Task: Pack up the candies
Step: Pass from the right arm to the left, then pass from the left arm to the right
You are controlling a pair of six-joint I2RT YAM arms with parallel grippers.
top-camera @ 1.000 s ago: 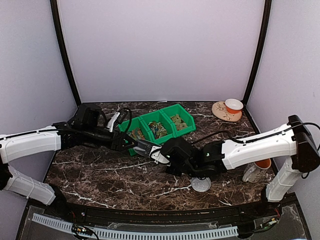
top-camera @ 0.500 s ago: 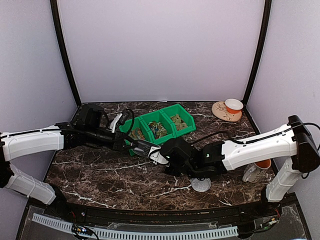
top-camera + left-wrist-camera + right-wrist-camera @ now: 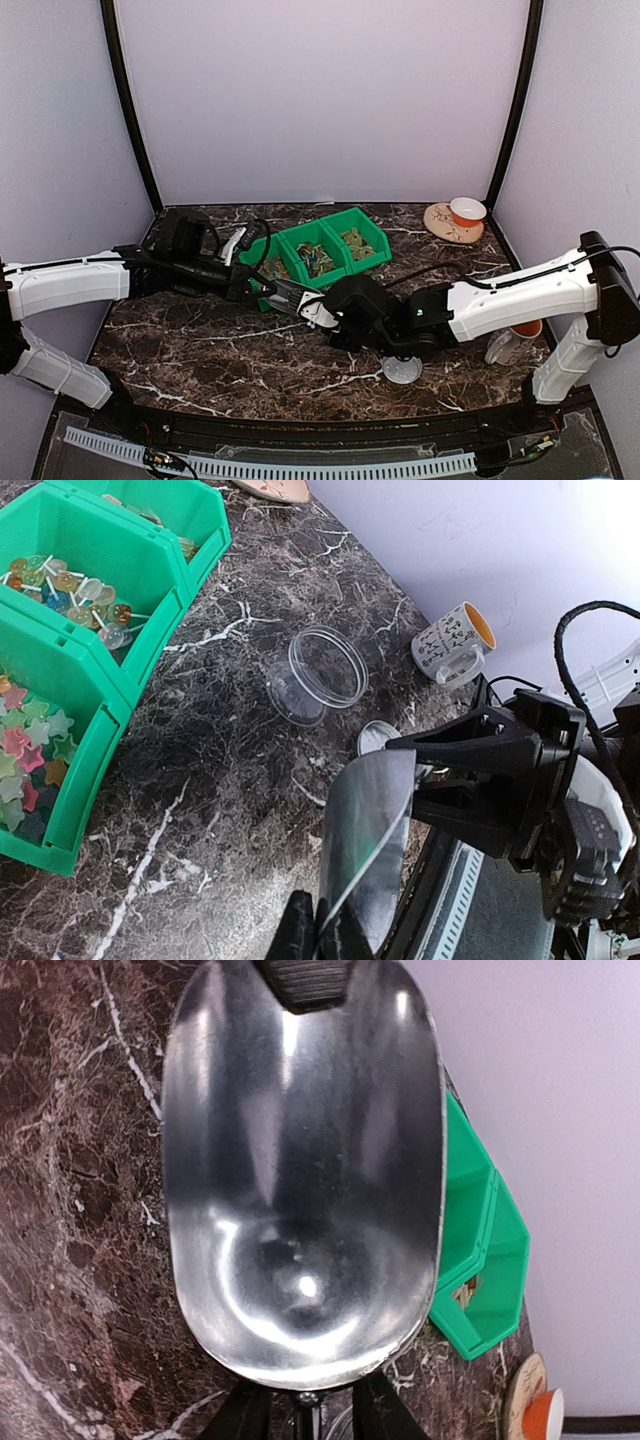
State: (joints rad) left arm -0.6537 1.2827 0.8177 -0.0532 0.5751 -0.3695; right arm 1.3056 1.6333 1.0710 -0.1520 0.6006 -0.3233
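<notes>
Now candies (image 3: 75,585) in green bins (image 3: 165,620); left claw (image 3: 320,932) pinching scoop (image 3: 370,830), right claw (image 3: 305,1415) spread.

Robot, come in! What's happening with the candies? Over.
Left gripper shut on scoop rim; right gripper open around its handle. Candies in green bins, none scooped. Jar open, empty. Over.

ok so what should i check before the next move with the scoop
1. Left gripper shut on the scoop rim: ok.
2. Right gripper free of the scoop handle: fingers look parted, full clearance cannot tell.
3. Scoop bowl empty: ok.
4. Jar open, lid off and beside it: ok.
5. Jar standing upright: ok.
6. Candies available in the green bins: ok.
</notes>
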